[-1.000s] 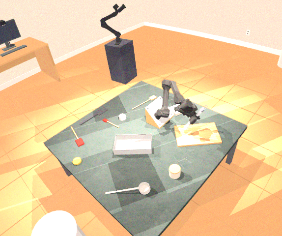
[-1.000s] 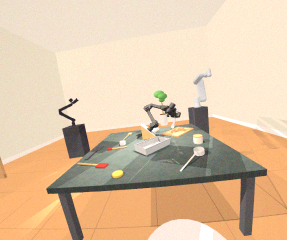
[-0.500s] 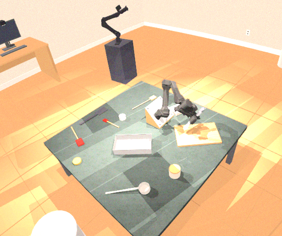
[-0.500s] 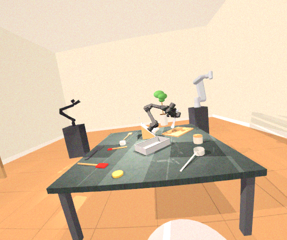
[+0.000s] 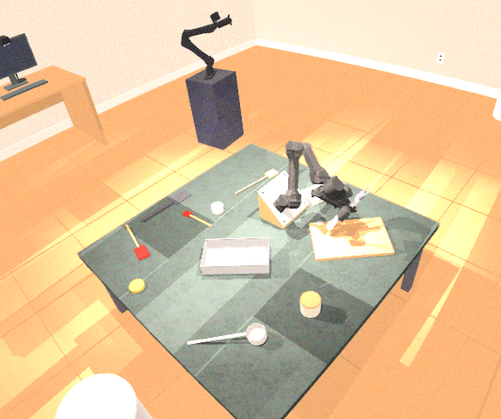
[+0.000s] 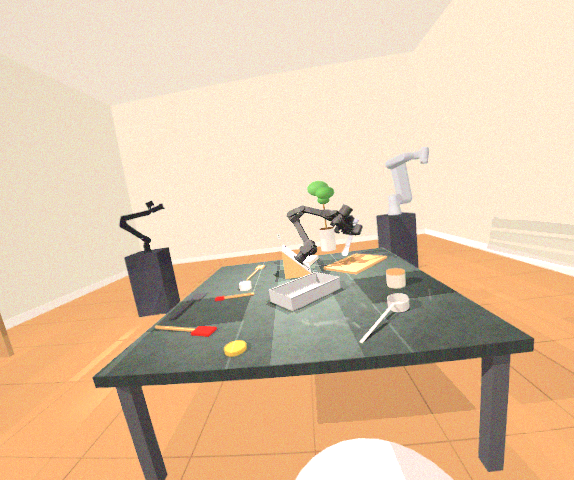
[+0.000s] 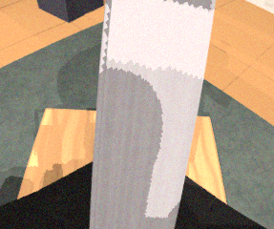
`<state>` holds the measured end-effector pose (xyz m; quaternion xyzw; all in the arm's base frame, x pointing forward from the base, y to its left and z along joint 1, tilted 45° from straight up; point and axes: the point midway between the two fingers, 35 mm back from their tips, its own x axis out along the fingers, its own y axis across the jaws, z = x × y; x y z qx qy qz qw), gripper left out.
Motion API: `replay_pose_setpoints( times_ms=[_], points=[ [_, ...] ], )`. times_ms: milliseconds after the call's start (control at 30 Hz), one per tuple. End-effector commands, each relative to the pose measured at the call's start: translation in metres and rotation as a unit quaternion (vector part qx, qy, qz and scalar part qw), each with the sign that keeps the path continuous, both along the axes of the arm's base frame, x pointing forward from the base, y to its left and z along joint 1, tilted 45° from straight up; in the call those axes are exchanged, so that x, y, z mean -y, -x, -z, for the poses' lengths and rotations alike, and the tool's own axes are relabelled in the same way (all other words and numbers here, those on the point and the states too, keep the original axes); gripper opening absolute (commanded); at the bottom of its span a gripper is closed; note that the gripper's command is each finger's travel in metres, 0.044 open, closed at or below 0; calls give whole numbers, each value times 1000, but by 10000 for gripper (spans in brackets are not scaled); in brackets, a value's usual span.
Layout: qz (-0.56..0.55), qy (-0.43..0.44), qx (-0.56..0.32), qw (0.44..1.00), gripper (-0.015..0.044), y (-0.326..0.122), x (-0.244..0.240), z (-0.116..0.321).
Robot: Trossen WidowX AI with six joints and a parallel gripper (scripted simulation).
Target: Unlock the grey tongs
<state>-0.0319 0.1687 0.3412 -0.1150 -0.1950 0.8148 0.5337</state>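
Observation:
The grey tongs (image 5: pixel 331 223) (image 6: pixel 346 246) (image 7: pixel 141 119) are held in the air by my gripper (image 5: pixel 350 209) (image 6: pixel 352 228). They hang steeply tilted, with one end pointing down above the back left part of the wooden board (image 5: pixel 377 249) (image 7: pixel 65 138) and the other end up behind the fingers. In the wrist view they fill the middle as one broad grey bar between the black finger parts. Whether their arms are locked together or spread cannot be told. My gripper is shut on them. The roasting tin (image 5: pixel 235 270) (image 6: pixel 310 298) has nothing across it.
A slanted wood-sided holder (image 5: pixel 270 212) (image 6: pixel 293 264) stands beside the arm's base. A jar with an orange lid (image 5: pixel 310 305) (image 6: pixel 395 279) stands in front of the board. A white ladle (image 5: pixel 219 338), a yellow disc (image 5: pixel 136 285) and several utensils lie farther off.

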Motion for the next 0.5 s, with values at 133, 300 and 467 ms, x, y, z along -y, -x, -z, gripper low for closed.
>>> replay_pose_setpoints(
  times_ms=[133,300,467],
  points=[
    [13,33,-33,999,-150,-2,-8,-8],
    [22,58,-52,997,-150,-3,-13,-10],
    [31,86,-68,993,-150,-3,-17,-11]
  ],
)
